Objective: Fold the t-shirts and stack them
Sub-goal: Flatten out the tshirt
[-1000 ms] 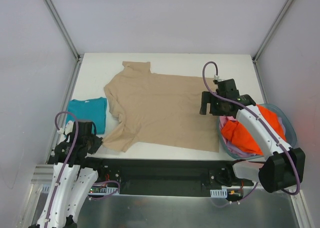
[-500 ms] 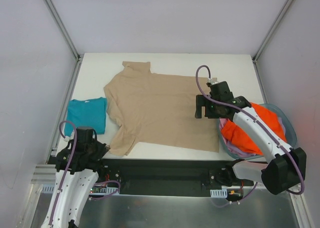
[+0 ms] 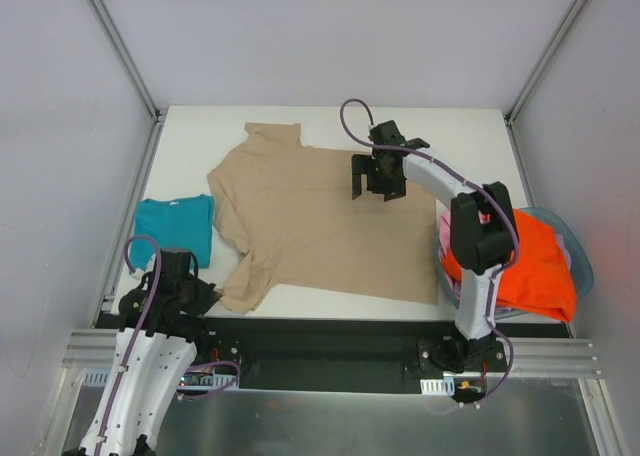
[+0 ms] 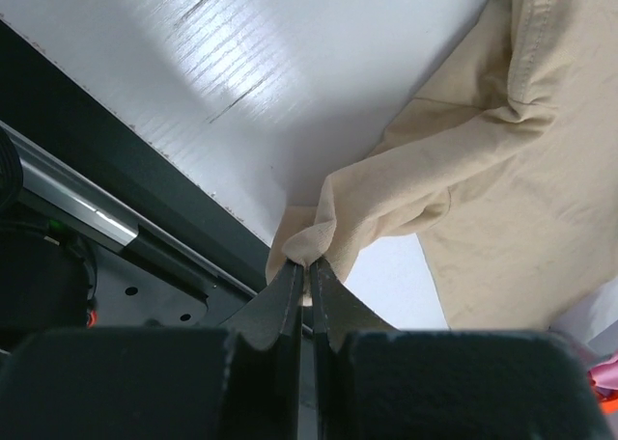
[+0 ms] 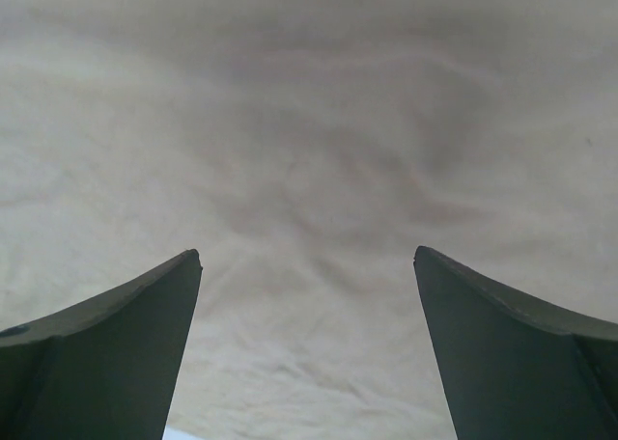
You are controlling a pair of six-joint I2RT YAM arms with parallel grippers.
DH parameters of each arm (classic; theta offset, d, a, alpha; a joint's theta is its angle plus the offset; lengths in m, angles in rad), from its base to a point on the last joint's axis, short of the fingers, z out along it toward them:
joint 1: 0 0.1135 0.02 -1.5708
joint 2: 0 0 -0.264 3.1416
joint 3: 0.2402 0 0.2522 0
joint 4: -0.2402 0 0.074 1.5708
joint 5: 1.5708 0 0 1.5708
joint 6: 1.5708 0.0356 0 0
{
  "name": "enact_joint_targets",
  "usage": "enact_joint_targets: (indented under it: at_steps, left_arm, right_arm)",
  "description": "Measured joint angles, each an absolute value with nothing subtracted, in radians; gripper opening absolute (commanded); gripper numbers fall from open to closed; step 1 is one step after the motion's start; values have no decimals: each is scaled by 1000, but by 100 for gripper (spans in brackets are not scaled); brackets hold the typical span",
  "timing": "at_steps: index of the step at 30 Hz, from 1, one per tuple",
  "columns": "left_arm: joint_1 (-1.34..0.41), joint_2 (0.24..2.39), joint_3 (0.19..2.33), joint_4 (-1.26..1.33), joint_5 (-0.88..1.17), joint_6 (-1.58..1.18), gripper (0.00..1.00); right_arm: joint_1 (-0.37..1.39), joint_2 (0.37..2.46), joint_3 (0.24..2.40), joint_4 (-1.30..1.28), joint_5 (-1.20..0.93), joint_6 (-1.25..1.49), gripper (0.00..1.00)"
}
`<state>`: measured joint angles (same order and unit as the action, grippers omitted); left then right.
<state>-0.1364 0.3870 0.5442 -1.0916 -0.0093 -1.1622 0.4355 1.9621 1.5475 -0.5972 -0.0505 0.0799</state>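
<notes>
Teal t-shirt (image 3: 175, 228) folded on desk (image 3: 465, 136). Tan t-shirt (image 3: 310, 216) flat, not folded. Left hand (image 4: 309, 274) pinches its corner. Right hand (image 3: 377, 183) wide open above it. Orange t-shirt (image 3: 530, 266) waits in basket (image 3: 586, 258).

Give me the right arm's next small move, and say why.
Probably lower the right tool onto the tan t-shirt and close on a fold of it: its jaws stand open over the cloth, gripping nothing, while the left tool is shut on the shirt's near corner.
</notes>
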Motion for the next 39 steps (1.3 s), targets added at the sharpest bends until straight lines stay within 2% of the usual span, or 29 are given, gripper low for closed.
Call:
enact_joint_targets:
  at_steps: [14, 25, 31, 33, 36, 37, 39]
  left_arm:
    - [-136, 585, 515, -883, -9, -1156, 0]
    - [-136, 755, 554, -788, -11, -1143, 0]
    - [-136, 777, 554, -768, 28, -1136, 0]
    - [-136, 757, 533, -758, 54, -1137, 4]
    - [-136, 706, 477, -774, 95, -1139, 18]
    - [-136, 690, 466, -791, 103, -1140, 41]
    - [-136, 657, 461, -831, 107, -1134, 58]
  right_arm:
    - [294, 2290, 1908, -722, -118, 117, 97]
    - [176, 2401, 2100, -795, -174, 207, 97]
    - [121, 2413, 2122, -791, -175, 225, 97]
    - [114, 2412, 2116, -783, -181, 224, 97]
    - [113, 2389, 2077, -752, -187, 209, 97]
    - [113, 2381, 2064, -743, -189, 198, 97]
    - [115, 2369, 2046, -736, -199, 172, 97]
